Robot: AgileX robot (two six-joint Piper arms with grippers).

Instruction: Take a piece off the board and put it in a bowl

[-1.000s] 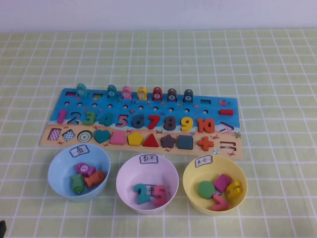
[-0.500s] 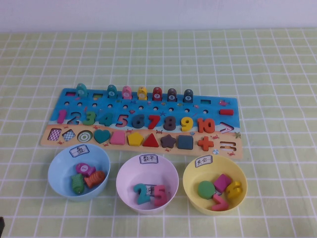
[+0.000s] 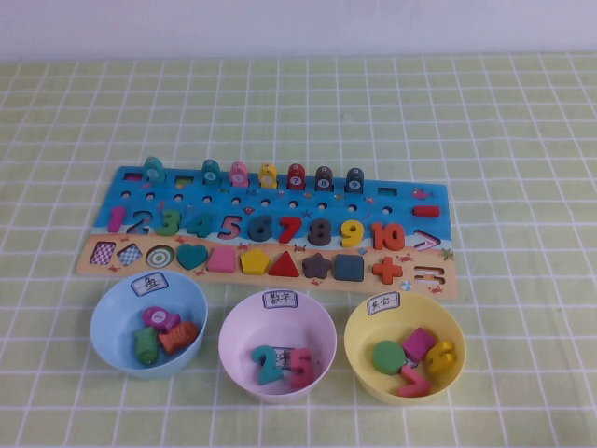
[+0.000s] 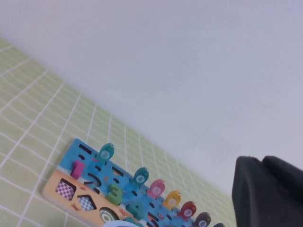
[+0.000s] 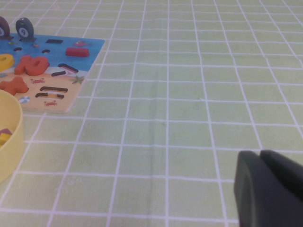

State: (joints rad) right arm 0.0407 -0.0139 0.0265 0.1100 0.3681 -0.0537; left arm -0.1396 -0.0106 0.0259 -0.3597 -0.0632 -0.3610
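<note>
Nothing on the counter (image 3: 522, 140) has moved since the earlier frames; your teal piece (image 3: 154, 170) stands upright at the board's (image 3: 270, 201) far left corner, long axis vertical, number disc facing you. Left pincer (image 4: 270, 194) and right pincer (image 5: 270, 189) show only as dark, cut-off bulks, but both are shut. Smooth plastic blue bowl (image 3: 107, 322) sits near the board's front-left edge.

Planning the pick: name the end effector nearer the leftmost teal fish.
Left, probably. The left end effector looks onto the fish; the right end effector faces the board's far end.
</note>
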